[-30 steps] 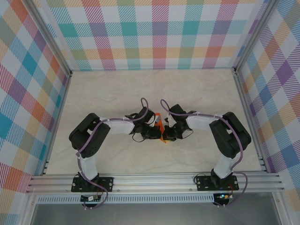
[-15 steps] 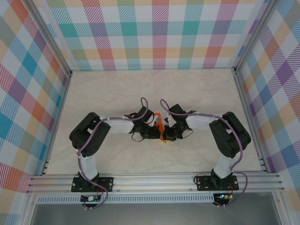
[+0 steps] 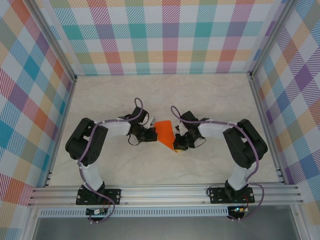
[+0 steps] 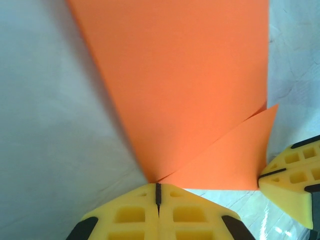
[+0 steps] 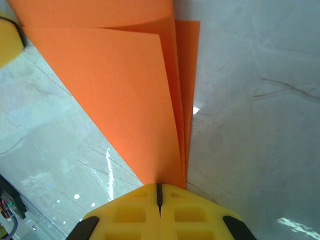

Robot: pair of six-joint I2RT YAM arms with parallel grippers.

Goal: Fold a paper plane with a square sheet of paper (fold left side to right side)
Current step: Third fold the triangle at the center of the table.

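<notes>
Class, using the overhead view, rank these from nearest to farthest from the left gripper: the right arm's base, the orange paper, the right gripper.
1. The orange paper, touching the left gripper on its right side.
2. The right gripper, at the paper's far, lower edge.
3. The right arm's base, lowest and farthest right.

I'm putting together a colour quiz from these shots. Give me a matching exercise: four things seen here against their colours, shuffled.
Things:
1 sheet of paper
2 table
3 walls
4 fingers of the left claw

Colours:
a yellow
b plaid, many colours
c orange
d pale marble

Pairs: 1-c; 2-d; 3-b; 4-a
</notes>
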